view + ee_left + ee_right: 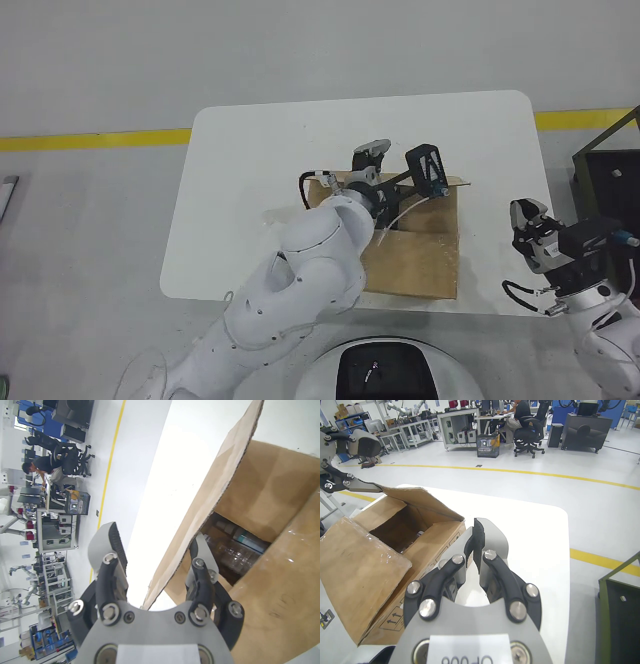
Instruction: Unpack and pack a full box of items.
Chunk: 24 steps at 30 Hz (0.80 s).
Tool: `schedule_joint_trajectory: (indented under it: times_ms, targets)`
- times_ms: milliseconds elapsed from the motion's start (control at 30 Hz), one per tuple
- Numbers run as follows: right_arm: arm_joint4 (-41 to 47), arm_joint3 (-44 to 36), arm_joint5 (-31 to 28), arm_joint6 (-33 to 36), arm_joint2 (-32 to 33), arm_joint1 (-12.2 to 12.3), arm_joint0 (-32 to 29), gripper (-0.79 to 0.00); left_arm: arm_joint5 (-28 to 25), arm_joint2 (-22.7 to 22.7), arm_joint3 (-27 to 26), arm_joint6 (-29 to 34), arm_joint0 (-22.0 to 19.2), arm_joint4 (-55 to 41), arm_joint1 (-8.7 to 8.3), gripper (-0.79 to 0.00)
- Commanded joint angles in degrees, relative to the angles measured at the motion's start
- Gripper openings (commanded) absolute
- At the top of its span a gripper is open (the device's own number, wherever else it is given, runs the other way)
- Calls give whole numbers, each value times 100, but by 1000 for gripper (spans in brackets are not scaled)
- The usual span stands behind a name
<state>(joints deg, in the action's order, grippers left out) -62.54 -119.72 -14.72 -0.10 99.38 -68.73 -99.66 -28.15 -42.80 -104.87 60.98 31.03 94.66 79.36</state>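
Observation:
An open brown cardboard box [420, 262] stands on the right half of the white table [250, 200]. My left gripper [400, 160] is at the box's far edge, open, its fingers straddling a raised flap [212, 500] with one finger [112, 547] outside and the other [203, 555] inside. Clear plastic bottles [237, 552] and other items lie deep in the box [275, 487]. My right gripper [530, 215] hovers over the table's right part, beside the box [365, 562], shut with nothing between its pads [477, 540]. The left gripper's finger [352, 485] touches the flap [420, 500] tip.
A dark green metal frame [605, 170] stands on the floor just right of the table, close to the right arm [620, 600]. The near flap of the box, with tape on it, folds outward [357, 560]. Bare table surface lies left of the box.

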Motion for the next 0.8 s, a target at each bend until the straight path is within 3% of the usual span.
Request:
schedule_joint_trajectory:
  times_ms: [0, 400, 767]
  targets:
    - [10, -12, 8, -9, 22, -1, -20, -785, -64, 35, 308, -80, -225, -17, 54, 0]
    - [55, -75, 88, -100, 190, -14, -211, -785, -121, 488, 2031, -388, -1344, 89, 464, 0]
    - [53, -119, 159, -130, 253, -31, -321, -785, -6, 873, 3244, -333, -1794, -202, 878, 0]
